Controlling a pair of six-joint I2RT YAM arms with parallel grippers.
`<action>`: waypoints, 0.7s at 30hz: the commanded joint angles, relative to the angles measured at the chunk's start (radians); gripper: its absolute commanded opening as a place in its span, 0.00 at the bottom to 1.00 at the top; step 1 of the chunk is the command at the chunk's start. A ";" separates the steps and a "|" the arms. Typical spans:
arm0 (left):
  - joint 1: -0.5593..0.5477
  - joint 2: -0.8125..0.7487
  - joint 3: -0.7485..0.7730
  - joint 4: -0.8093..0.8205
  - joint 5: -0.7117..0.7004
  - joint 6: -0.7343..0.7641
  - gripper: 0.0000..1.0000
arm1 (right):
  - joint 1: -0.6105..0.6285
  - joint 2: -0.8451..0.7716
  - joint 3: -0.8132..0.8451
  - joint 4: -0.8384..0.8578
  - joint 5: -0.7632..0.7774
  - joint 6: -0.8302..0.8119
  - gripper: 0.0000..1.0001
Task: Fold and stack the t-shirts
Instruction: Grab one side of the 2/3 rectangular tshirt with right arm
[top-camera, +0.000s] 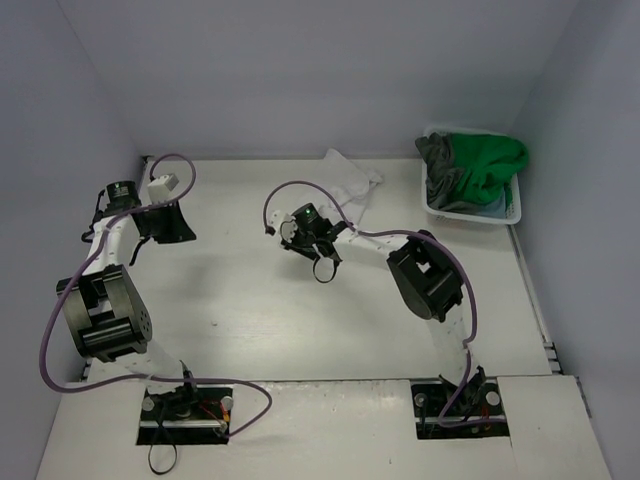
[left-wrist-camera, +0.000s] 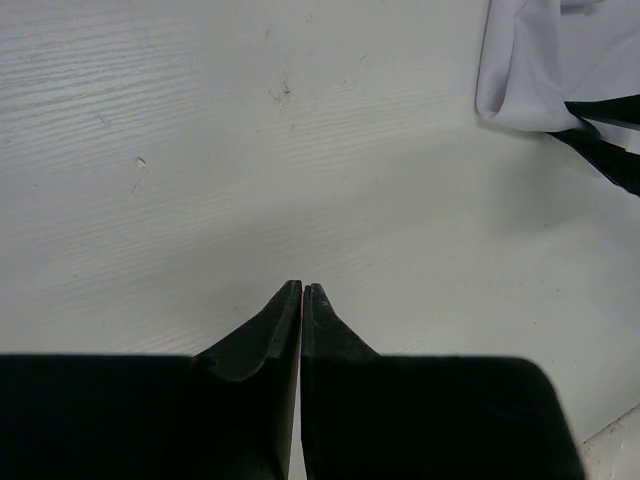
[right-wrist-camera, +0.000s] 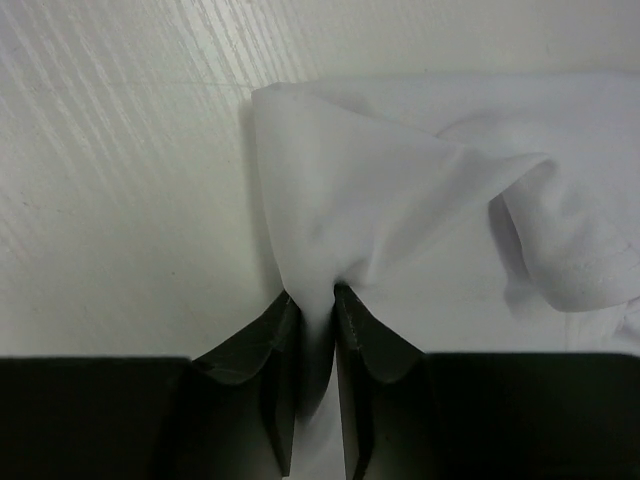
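A crumpled white t-shirt (top-camera: 352, 182) lies at the back middle of the table. My right gripper (top-camera: 330, 238) reaches it from the near side. In the right wrist view a fold of the white t-shirt (right-wrist-camera: 400, 200) is pinched between the jaws, and the right gripper (right-wrist-camera: 310, 295) is shut on it. My left gripper (top-camera: 186, 232) hovers over bare table at the left, shut on nothing (left-wrist-camera: 302, 288). Its view shows the white t-shirt (left-wrist-camera: 540, 70) at the upper right. A bright green t-shirt (top-camera: 490, 160), a dark grey one (top-camera: 437, 160) and a light blue-grey one (top-camera: 497, 208) are piled in the basket.
The white plastic laundry basket (top-camera: 515, 215) stands at the back right corner. Purple cables loop off both arms. Walls close the table in at the back and both sides. Part of the right arm's black gripper (left-wrist-camera: 605, 150) shows at the right edge of the left wrist view.
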 joint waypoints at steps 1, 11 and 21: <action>0.003 -0.052 0.008 0.033 0.035 -0.007 0.00 | -0.033 0.001 -0.001 -0.074 -0.035 0.027 0.15; 0.004 -0.058 -0.007 0.029 0.027 0.002 0.00 | -0.030 -0.107 -0.039 -0.142 -0.070 0.039 0.00; 0.003 -0.055 -0.009 0.018 0.019 0.011 0.00 | 0.025 -0.315 -0.108 -0.261 -0.147 0.031 0.00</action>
